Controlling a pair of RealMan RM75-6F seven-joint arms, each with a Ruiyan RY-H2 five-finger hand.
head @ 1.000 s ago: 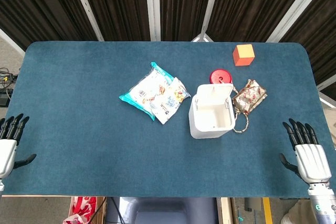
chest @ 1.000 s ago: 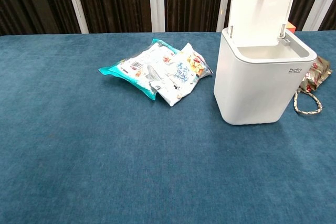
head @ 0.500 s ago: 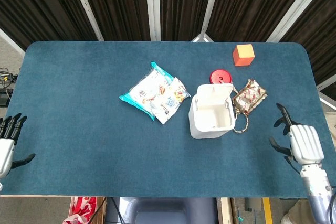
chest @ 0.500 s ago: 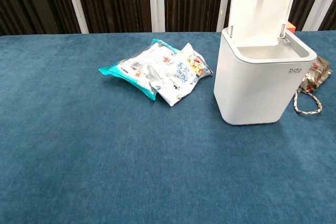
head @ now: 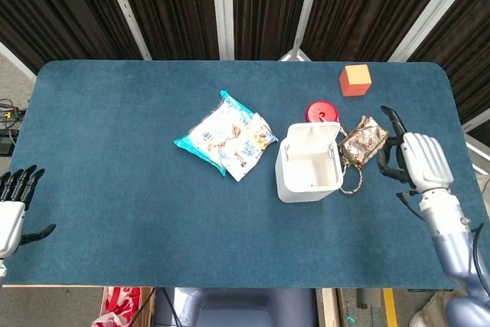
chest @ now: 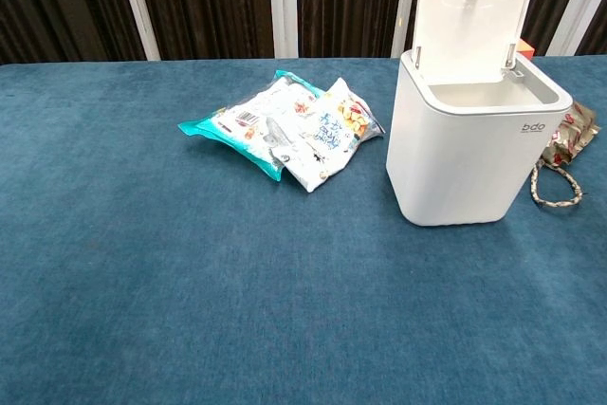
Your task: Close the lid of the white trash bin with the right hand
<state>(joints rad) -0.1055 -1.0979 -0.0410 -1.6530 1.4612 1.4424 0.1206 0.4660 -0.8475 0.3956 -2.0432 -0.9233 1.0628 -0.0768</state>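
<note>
The white trash bin [head: 307, 176] [chest: 469, 157] stands on the blue table right of centre. Its lid [head: 314, 137] [chest: 469, 23] is raised upright at the back, and the inside looks empty. In the head view my right hand [head: 417, 158] hovers to the right of the bin, beyond the brown pouch, index finger extended, the other fingers curled toward the thumb, and holding nothing. My left hand [head: 13, 212] stays at the table's front left edge, open and empty. The chest view shows neither hand.
Two snack bags [head: 224, 136] [chest: 285, 136] lie left of the bin. A brown patterned pouch with a cord [head: 362, 144] [chest: 563, 146] lies right of it. Behind the bin sit a red round lid [head: 322, 111] and an orange cube [head: 355, 80].
My right hand has risen from the front right table edge and moved inward and farther back, toward the pouch beside the bin. The left hand has drifted slightly back. The bin is unchanged.
</note>
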